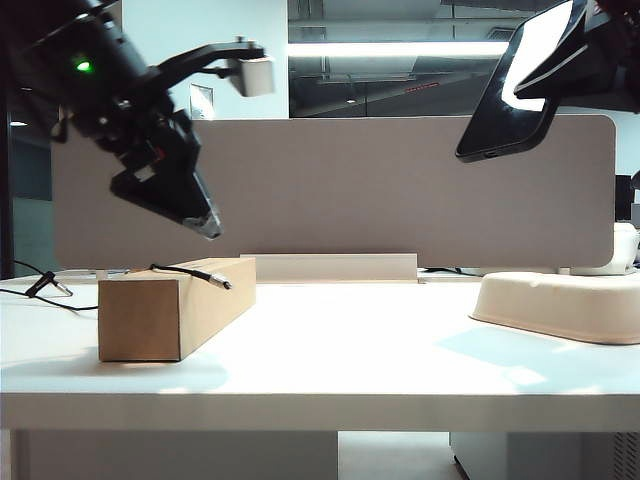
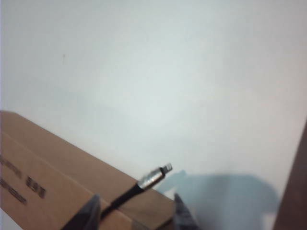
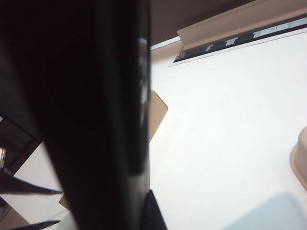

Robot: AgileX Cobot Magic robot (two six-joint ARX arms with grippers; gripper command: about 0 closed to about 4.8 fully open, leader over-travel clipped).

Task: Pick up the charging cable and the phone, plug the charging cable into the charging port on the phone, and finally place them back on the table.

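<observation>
The right gripper (image 1: 585, 50) hung high at about one o'clock in the exterior view, clenched on the phone (image 1: 510, 85), which it held tilted in the air, its lower short edge angled down toward the middle of the table (image 1: 350, 350); in the right wrist view the phone (image 3: 96, 115) filled most of the picture as a dark slab. The charging port showed as a small slot in that lower edge. The left gripper (image 1: 205, 225) hovered at about ten o'clock, nose down, just above the cardboard box (image 1: 170, 305), its jaws released and spread, grasping nothing. The charging cable (image 1: 190, 270) lay along the top of the box, its silvery plug (image 2: 154, 176) jutting past the box's corner over the table; in the left wrist view the fingertips (image 2: 88, 211) stood on either side of the cord just behind the plug. The step in hand looked to be taking up the cable. To do it well, the left gripper should probably come down so the black collar sits square between the pads, close near the plug so little cord flexes, and leave the metal tip free. A grasp too far back would likely let the plug droop and miss the port.
</observation>
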